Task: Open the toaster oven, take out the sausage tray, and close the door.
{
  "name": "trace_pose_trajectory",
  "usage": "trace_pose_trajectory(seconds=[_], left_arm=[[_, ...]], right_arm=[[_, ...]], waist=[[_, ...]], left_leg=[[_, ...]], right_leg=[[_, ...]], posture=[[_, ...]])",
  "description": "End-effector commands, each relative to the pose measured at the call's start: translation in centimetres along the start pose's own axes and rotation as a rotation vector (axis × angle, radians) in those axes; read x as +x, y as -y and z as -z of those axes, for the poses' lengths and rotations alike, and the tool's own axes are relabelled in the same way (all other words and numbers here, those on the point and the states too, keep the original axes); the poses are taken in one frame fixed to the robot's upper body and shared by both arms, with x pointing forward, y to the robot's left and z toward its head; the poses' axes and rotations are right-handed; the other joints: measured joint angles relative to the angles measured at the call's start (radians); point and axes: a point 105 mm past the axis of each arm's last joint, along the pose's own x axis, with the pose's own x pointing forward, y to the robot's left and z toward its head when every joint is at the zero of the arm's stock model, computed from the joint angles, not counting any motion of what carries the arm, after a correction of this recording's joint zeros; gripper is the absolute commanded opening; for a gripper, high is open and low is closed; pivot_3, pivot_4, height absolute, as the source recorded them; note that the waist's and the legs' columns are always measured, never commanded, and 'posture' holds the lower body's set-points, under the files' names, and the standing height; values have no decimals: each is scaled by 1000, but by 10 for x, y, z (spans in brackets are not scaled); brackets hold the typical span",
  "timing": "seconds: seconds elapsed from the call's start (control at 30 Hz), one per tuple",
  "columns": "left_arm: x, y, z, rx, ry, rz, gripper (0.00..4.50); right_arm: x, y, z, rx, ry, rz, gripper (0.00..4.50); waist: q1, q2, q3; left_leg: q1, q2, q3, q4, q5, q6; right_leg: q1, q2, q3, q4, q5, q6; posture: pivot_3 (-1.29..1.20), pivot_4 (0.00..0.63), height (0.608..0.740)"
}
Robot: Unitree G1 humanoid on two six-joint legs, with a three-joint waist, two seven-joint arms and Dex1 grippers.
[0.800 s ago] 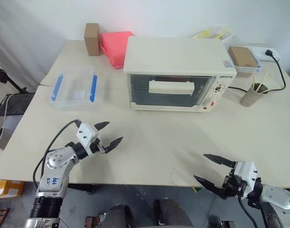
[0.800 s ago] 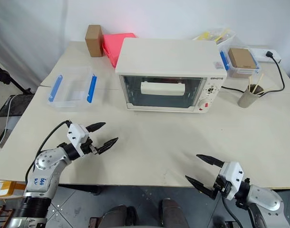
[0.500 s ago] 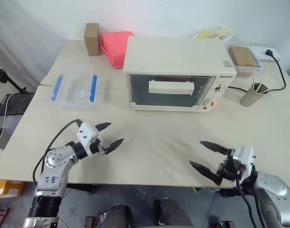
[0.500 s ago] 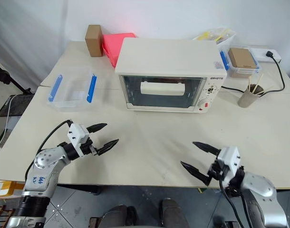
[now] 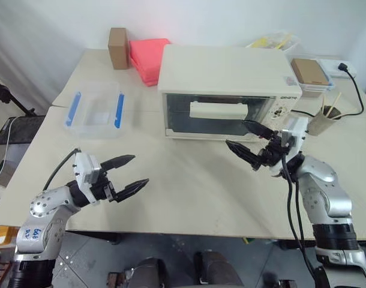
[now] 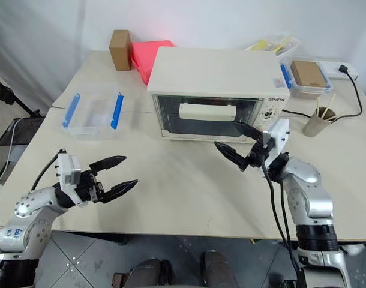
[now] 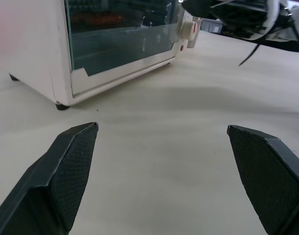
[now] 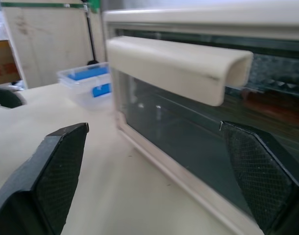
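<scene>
Two grippers are hovering over the worktop (image 5: 189,180), both with jaws standing wide apart and holding nothing. The toaster oven (image 5: 228,90) is sitting at about twelve o'clock on the worktop, its door (image 5: 216,114) shut, the cream bar handle (image 8: 179,68) lying across the glass. The right gripper (image 5: 250,143) is hanging just in front of the door's lower right corner, at about two o'clock, pointing toward the glass, apart from it. The left gripper (image 5: 126,174) is floating near the front edge at about eight o'clock, well apart from the oven. Something reddish, possibly the sausage tray (image 7: 98,19), is showing dimly behind the glass in the left wrist view. At ten o'clock, a clear plastic box (image 5: 94,111) with blue clips is resting.
</scene>
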Motion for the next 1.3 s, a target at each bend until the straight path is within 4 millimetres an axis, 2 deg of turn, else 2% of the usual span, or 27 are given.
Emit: trace_pose_trajectory(seconds=[0.03,0.2,0.47,0.57,0.67,0.77,0.9,1.07,1.17,1.2,1.23,1.3], left_arm=[[7,11,-6,2,47,3,4463],[9,15,-4,-21,66,-20,4463],[11,13,-3,-26,73,-28,4463],[13,19,-1,-107,43,56,4463],[13,4,-14,-133,80,50,4463],[8,-9,-26,-131,104,36,3933],[6,-23,-41,-133,152,40,2730],[18,-45,-65,-101,261,25,1174],[26,-52,-71,-79,288,16,230],[31,-54,-71,-75,291,16,18],[42,-59,-69,-60,290,-5,18],[72,-65,-62,-29,271,-20,18]], right_arm=[[4,1,-13,-59,58,-26,4500],[10,-12,-23,-108,106,-129,4500],[1,-29,-16,-185,73,-231,4500],[-14,-44,1,-264,-3,-317,4500],[-26,-54,15,-323,-54,-372,4500],[-25,-54,15,-352,-44,-367,4500],[-24,-54,15,-388,-47,-384,4500],[-24,-56,19,-414,-61,-405,4500],[-24,-56,22,-440,-74,-421,4500],[-25,-57,22,-444,-76,-424,4500],[-24,-56,22,-448,-76,-423,4500],[-25,-53,21,-459,-79,-413,4500]], waist=[[-1,0,0],[-5,0,0],[-19,0,0],[-21,0,0],[-21,0,0],[-29,0,0],[-27,0,0],[-21,0,0],[-23,0,1],[-25,0,1],[-23,0,1],[-20,0,1]], left_leg=[[0,0,0,0,0,0],[0,0,0,2,0,0],[0,0,0,1,0,0],[0,0,0,0,0,0],[0,0,0,0,0,0],[1,0,0,2,1,-1],[2,0,1,1,1,-2],[1,0,0,2,1,-1],[1,0,0,3,1,-1],[1,1,0,2,1,-1],[2,1,0,2,1,-1],[1,1,0,3,1,-2]], right_leg=[[0,0,0,0,0,0],[0,0,0,2,0,0],[0,0,0,1,0,0],[0,0,0,1,0,0],[0,1,0,1,0,0],[0,1,1,3,0,0],[0,1,1,3,0,0],[0,1,0,3,0,0],[1,1,0,3,0,0],[0,1,0,3,0,0],[0,1,0,3,0,0],[0,1,0,3,0,0]], posture=[[0,150,740],[0,150,740],[0,150,740],[0,150,740],[0,150,740],[0,150,740],[0,150,740],[0,150,740],[0,150,740],[0,150,740],[0,150,740],[0,150,740]])
